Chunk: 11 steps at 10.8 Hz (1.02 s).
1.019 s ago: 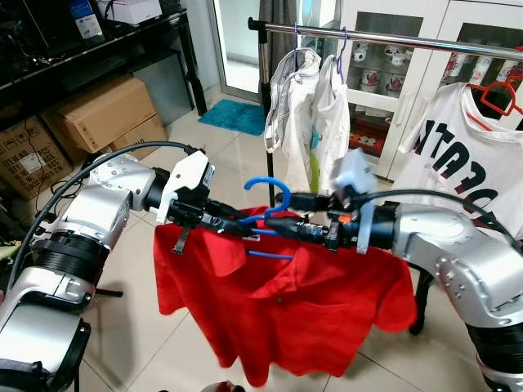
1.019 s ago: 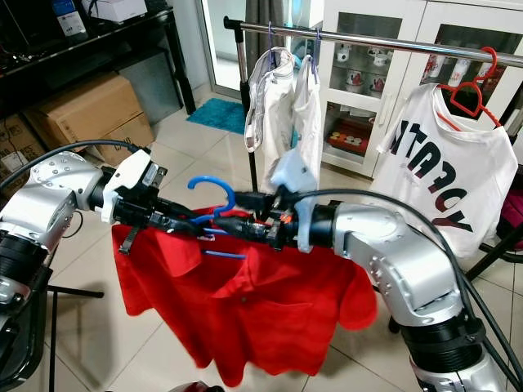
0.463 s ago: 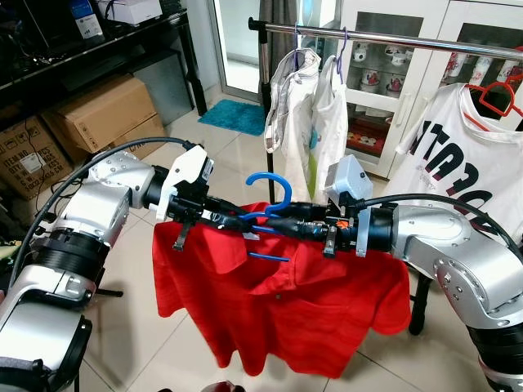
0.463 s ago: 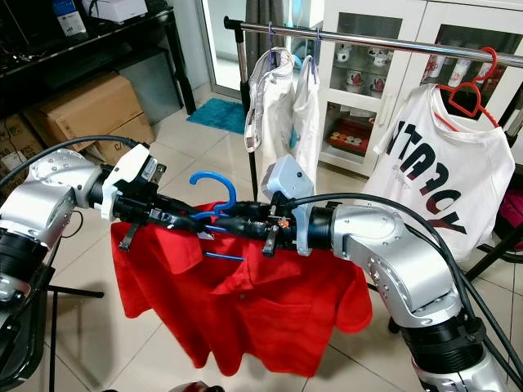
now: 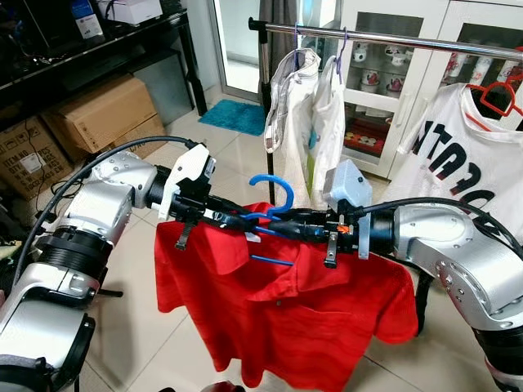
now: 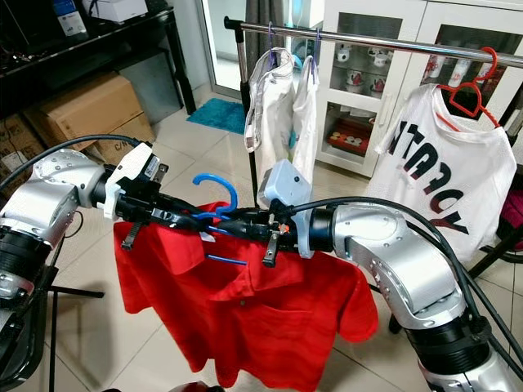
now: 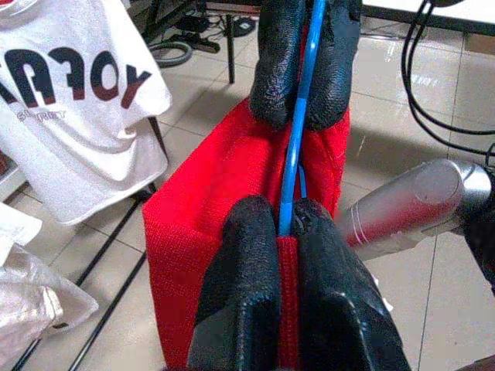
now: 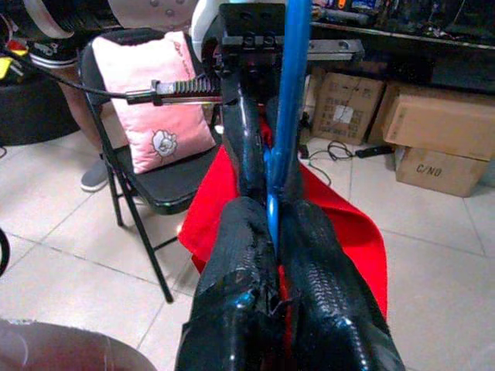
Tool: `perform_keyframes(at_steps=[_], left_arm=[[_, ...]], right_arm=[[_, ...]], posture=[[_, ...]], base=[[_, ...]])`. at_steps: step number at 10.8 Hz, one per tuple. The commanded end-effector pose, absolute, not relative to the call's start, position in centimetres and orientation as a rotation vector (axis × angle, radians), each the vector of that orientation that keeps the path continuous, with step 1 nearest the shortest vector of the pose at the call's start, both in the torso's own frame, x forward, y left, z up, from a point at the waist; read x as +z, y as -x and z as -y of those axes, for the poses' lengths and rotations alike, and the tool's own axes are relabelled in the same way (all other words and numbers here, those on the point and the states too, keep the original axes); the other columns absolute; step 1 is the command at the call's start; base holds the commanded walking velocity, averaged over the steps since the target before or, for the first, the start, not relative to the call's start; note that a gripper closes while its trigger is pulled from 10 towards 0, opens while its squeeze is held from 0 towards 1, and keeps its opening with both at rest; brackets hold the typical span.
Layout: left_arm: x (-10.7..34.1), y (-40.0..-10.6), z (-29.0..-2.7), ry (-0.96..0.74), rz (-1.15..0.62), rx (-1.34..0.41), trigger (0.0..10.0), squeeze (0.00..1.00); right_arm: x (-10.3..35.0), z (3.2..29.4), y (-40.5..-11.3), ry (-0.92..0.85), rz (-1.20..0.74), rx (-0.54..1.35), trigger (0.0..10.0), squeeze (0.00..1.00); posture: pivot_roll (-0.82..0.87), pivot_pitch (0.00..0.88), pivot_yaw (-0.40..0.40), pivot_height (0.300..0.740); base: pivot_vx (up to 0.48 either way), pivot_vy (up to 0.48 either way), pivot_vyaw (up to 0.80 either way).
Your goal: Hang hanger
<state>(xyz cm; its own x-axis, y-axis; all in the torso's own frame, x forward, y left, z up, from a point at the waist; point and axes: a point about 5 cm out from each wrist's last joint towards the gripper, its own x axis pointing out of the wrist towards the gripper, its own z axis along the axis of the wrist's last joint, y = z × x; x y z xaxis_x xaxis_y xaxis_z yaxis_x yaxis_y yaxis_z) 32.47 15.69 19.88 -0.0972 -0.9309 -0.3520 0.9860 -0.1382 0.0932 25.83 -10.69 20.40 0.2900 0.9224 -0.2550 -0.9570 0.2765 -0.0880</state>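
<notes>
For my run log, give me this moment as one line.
left pincer: shut on blue hanger | right pincer: shut on blue hanger | red shirt: draped on hanger | clothes rail: ahead, not reached

Two brushed-silver, barrel-jointed arms are seen, each trailed by a thick black cable and ended by a gripper of two long black textured fingers point(image 7: 332, 69), with a white block at the left gripper point(image 5: 234, 219) and a pale blue-grey one (orange-marked) at the right gripper point(image 5: 282, 226).
</notes>
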Motion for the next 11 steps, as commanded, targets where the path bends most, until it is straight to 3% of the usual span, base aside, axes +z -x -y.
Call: perform_keyframes(at_steps=[1, 4, 5, 6, 7, 8, 11], left_arm=[[22.8, -33.2, -16.2, -0.367, -0.058, -1.629, 0.0, 0.0], [22.9, -33.4, -16.3, -0.352, -0.06, -1.611, 0.0, 0.0], [23.0, -33.6, -16.3, -0.348, -0.03, -1.577, 0.4, 0.0], [23.1, -33.8, -16.2, -0.333, -0.014, -1.563, 10.0, 0.0], [23.3, -33.8, -16.2, -0.302, -0.01, -1.573, 10.0, 0.76], [23.3, -33.8, -16.2, -0.298, -0.01, -1.581, 10.0, 1.0], [23.6, -33.7, -16.4, -0.31, 0.004, -1.595, 10.0, 1.0]], right_arm=[[19.6, 10.1, -25.1, 0.246, -0.21, 1.343, 0.0, 0.0], [19.8, 10.2, -25.0, 0.239, -0.197, 1.357, 0.0, 0.0], [19.9, 10.3, -24.9, 0.233, -0.192, 1.365, 0.0, 0.0], [19.9, 10.4, -24.9, 0.232, -0.192, 1.365, 0.0, 0.0], [19.8, 10.6, -25.0, 0.234, -0.193, 1.363, 0.0, 0.0], [19.9, 10.7, -25.0, 0.235, -0.194, 1.361, 0.0, 0.0], [19.2, 11.6, -25.3, 0.253, -0.228, 1.324, 0.0, 0.0]], posture=[[-0.15, 0.0, 0.124, 0.74], [-0.15, 0.0, 0.124, 0.74], [-0.15, 0.0, 0.122, 0.74], [-0.15, 0.0, 0.12, 0.74], [-0.15, 0.0, 0.119, 0.74], [-0.15, 0.0, 0.119, 0.74], [-0.16, 0.0, 0.128, 0.74]], base=[[0.0, 0.0, 0.0], [0.0, 0.0, 0.0], [0.0, 0.0, 0.0], [0.0, 0.0, 0.0], [0.0, 0.0, 0.0], [0.0, 0.0, 0.0], [0.0, 0.0, 0.0]])
